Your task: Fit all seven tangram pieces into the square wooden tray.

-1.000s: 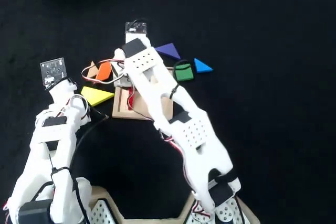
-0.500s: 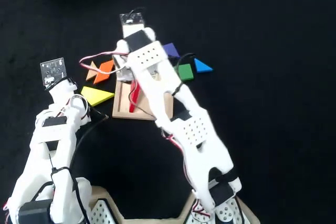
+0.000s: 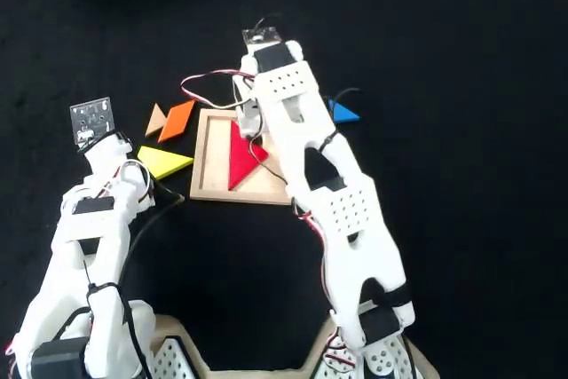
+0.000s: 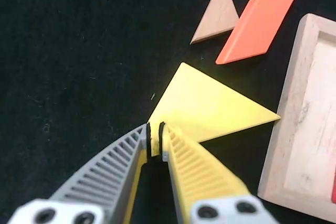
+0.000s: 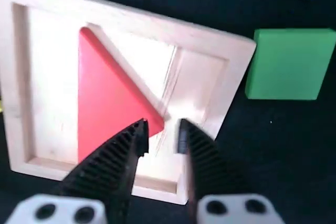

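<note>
Black table point(image 3: 461, 59) carried the square wooden tray point(image 3: 200, 161), one piece seated so far: the red triangle point(image 3: 241, 155), flat on the tray's floor. The right hand point(image 5: 161, 128) hung released over that triangle's corner, jaws slightly apart, gripping nothing. Just outside the tray, the left hand point(image 4: 155, 129) was clenched, tips at the yellow triangle point(image 4: 210, 106), seemingly set to nudge it trayward. Orange parallelogram point(image 4: 257, 24), green square point(image 5: 286, 64) and small wooden triangle point(image 4: 218, 14) waited beside the tray.
</note>
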